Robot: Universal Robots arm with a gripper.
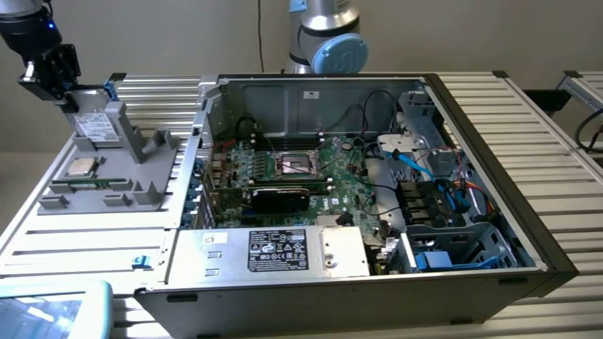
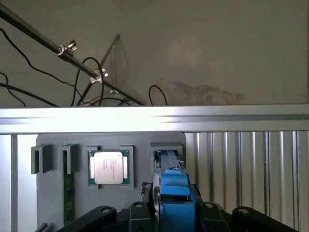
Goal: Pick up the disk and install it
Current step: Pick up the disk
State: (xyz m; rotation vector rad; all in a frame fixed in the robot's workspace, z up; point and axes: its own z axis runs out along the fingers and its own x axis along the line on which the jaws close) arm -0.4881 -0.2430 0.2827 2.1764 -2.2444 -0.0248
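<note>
The disk (image 1: 94, 126) is a silver-grey drive with a white label in a blue carrier. It stands on edge in a slot of the grey holder (image 1: 141, 185), at the exterior view's left. My gripper (image 1: 68, 97) hangs right at the disk's upper end, by the blue tab (image 1: 109, 88). In the wrist view the carrier's blue end (image 2: 171, 193) sits in the middle of the black gripper body (image 2: 104, 215), very close to the camera. The disk is gripped.
The open computer case (image 1: 490, 176) fills the middle, with its motherboard (image 1: 301, 169), a silver box with a black-and-white label (image 1: 273, 251) and a drive cage (image 1: 462, 247) with blue cables. On the holder lie a square CPU chip (image 2: 108, 167) and a memory stick (image 2: 69, 193). The slatted table (image 1: 75, 240) surrounds everything.
</note>
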